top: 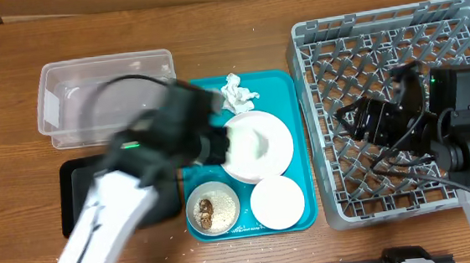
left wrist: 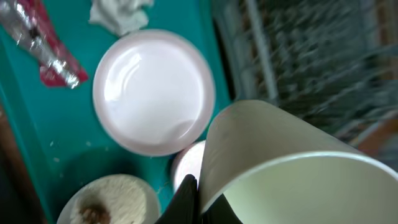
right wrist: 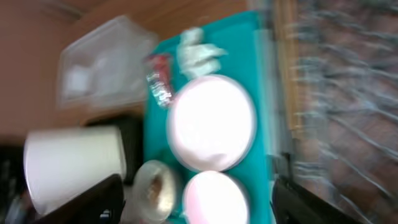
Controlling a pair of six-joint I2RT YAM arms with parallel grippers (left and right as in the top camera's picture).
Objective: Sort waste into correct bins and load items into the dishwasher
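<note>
My left gripper (top: pixel 218 146) (left wrist: pixel 199 190) is shut on the rim of the small white cup (top: pixel 243 143) (left wrist: pixel 280 162) and holds it above the large whitish plate (top: pixel 272 149) (left wrist: pixel 152 90) on the teal tray. The pale pink bowl (top: pixel 278 202) (right wrist: pixel 214 199) and the small white bowl (top: pixel 212 209) (left wrist: pixel 112 199) with brown scraps and crumbs sit at the tray's front. The white tissue (top: pixel 236 93) (left wrist: pixel 121 15) and the red-and-silver wrapper (left wrist: pixel 46 46) (right wrist: pixel 158 81) lie at its back. My right gripper (top: pixel 360 122) (right wrist: pixel 196 183) is open and empty over the grey dish rack (top: pixel 396 43).
The clear tub (top: pixel 106 95) stands at the back left, with the black tray (top: pixel 76 194) in front of it and partly under my left arm. The teal tray (top: pixel 286 85) lies between them and the rack. White crumbs dot the table's front edge.
</note>
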